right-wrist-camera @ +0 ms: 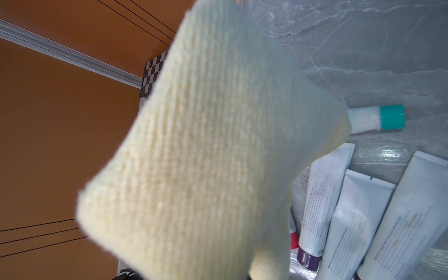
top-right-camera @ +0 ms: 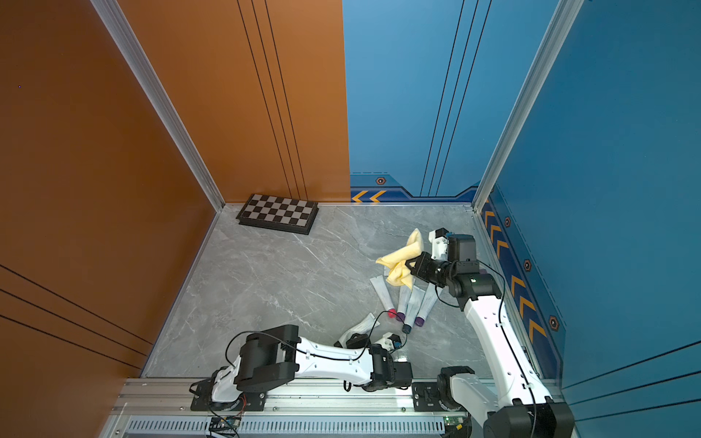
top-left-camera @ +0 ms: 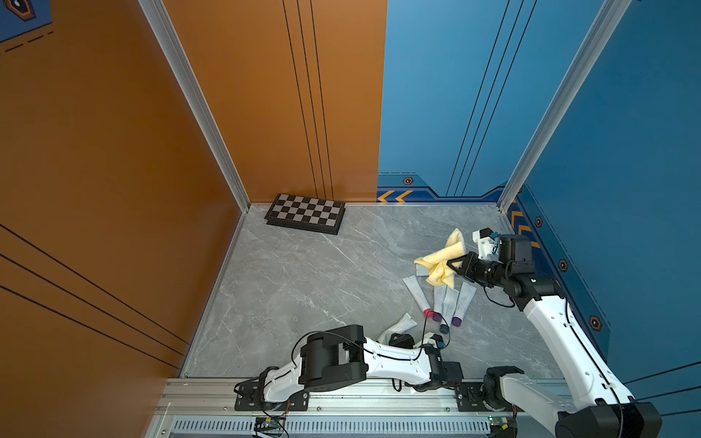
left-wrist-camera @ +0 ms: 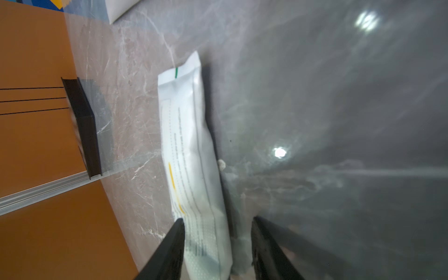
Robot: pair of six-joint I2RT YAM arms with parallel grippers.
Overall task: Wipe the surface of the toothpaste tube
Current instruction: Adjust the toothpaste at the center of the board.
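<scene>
orange wall (top-left-camera: 95, 151) on one side, blue wall (top-left-camera: 455, 94) on the back and other side, boxing in a grey marble table (top-left-camera: 303, 284). chessboard (top-left-camera: 305, 213) sits in the far corner against the orange. right gripper (top-left-camera: 453, 264) is clamped tight on a yellow cloth (top-left-camera: 442, 261) hanging over the tail ends of a row of other tubes (top-left-camera: 447, 301). left gripper (left-wrist-camera: 218, 219) jaws are parted, straddling one end of the toothpaste tube (left-wrist-camera: 189, 150), which lies flat near the front edge

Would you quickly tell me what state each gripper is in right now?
Left gripper: open, jaws apart either side of the toothpaste tube, not clamping it.
Right gripper: closed, holding the yellow cloth.
</scene>
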